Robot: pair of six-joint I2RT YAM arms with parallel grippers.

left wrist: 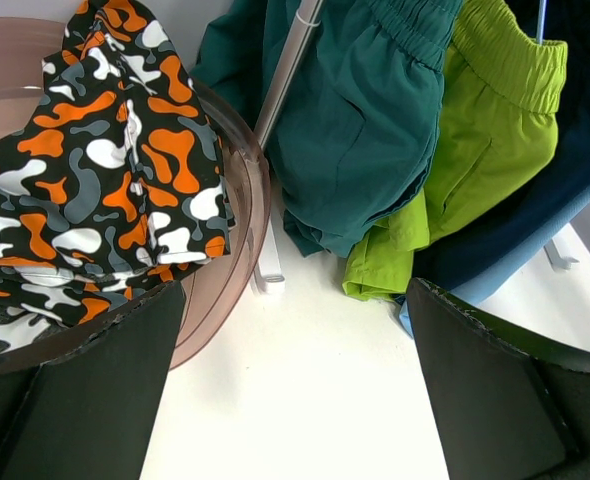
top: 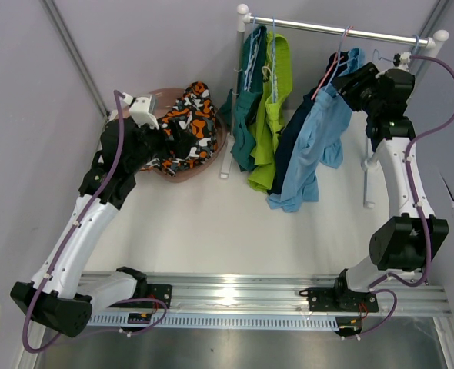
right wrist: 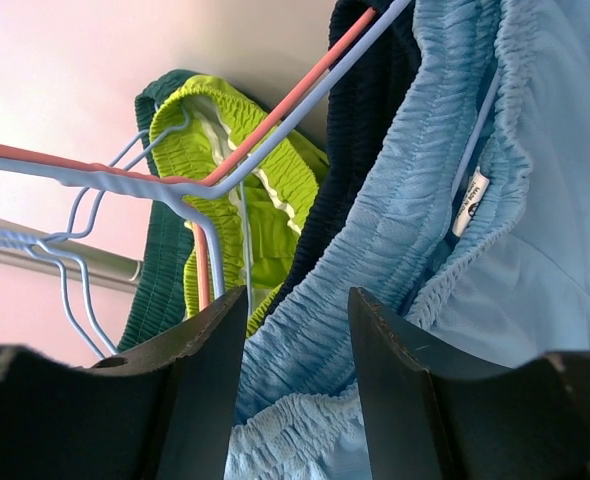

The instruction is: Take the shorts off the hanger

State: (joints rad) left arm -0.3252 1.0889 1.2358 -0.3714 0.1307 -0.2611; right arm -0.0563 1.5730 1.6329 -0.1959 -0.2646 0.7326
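Shorts status: four pairs hang on the rail (top: 342, 28), one pair is off it.

Right gripper (right wrist: 297, 300) is up at the rail. Its fingers (right wrist: 200, 380) are part open around the gathered waistband of the light blue shorts (right wrist: 535, 200), with the elastic bunched between both pads and filling the gap. A white label on that pair sits just up and right of the right finger. Navy shorts (right wrist: 360, 130) are straight beyond the fingertips, touching the light blue pair. Lime green shorts (right wrist: 275, 210) are further beyond, up-left of the left finger, with the teal shorts (right wrist: 160, 270) behind those. A blue wire hanger (right wrist: 105, 180) and a pink hanger (right wrist: 285, 90) cross above the fingertips, their arms running into the navy and light blue waistbands. Cannot tell which hanger carries which pair.

Left gripper (left wrist: 295, 300) is released, its fingers spread wide, with only bare white table (left wrist: 305, 400) between them. Patterned shorts (left wrist: 105, 170) in orange, black, grey and white lie crumpled in the round pinkish basket (left wrist: 225, 290), just beyond the left finger. Cannot tell whether they touch the finger. The rack's white post (left wrist: 285, 70) stands beyond the gap, just beside the basket wall. In this view the teal pair hangs right of the post, the lime green pair beyond the right finger, and the navy and light blue hems at the far right.
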